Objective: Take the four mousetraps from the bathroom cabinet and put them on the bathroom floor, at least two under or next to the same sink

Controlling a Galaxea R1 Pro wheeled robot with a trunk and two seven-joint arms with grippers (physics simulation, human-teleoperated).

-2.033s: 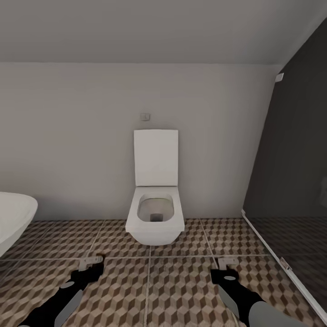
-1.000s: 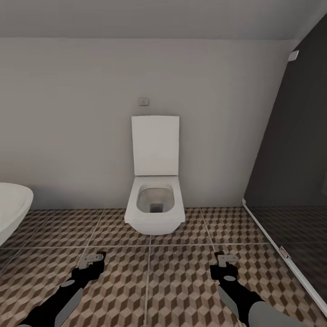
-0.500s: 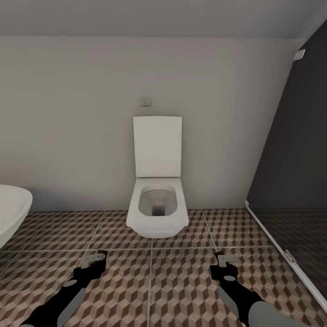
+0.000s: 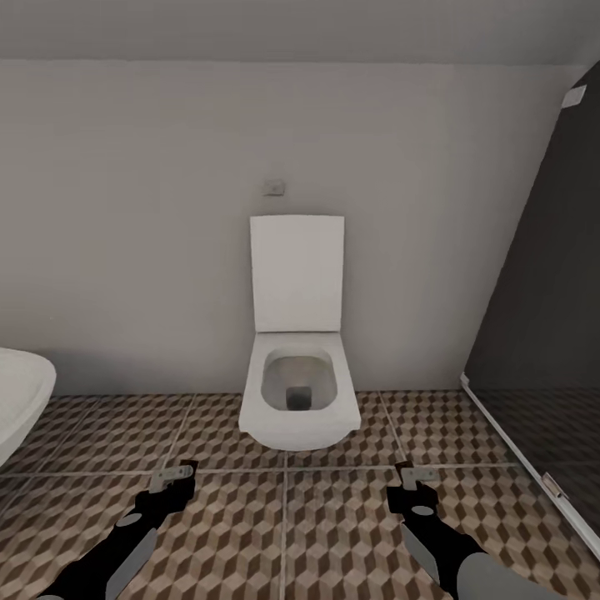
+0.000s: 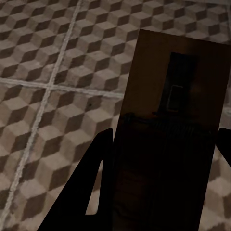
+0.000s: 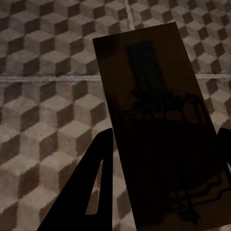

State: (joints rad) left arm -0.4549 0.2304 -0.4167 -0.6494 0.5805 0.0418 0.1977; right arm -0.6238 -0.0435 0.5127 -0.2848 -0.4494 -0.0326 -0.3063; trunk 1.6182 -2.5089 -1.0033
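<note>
Left gripper (image 4: 172, 475) clamped on mousetrap (image 5: 168, 125), held flat above bathroom floor (image 4: 333, 517). Right gripper (image 4: 414, 477) likewise closed on second mousetrap (image 6: 159, 120), over floor tiles. Toilet (image 4: 298, 392) straight ahead against wall, lid up. Washbasin (image 4: 21, 400) edge at left. Dark glass panel (image 4: 542, 317) at right.

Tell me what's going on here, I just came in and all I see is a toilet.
The robot is in the bathroom facing a white toilet with its lid up. Each gripper holds a mousetrap over the cube-patterned floor: the left gripper is shut on one mousetrap, the right gripper on another mousetrap. Neither trap is on the floor yet. A white basin edge shows at the left, a dark glass panel at the right.
</note>
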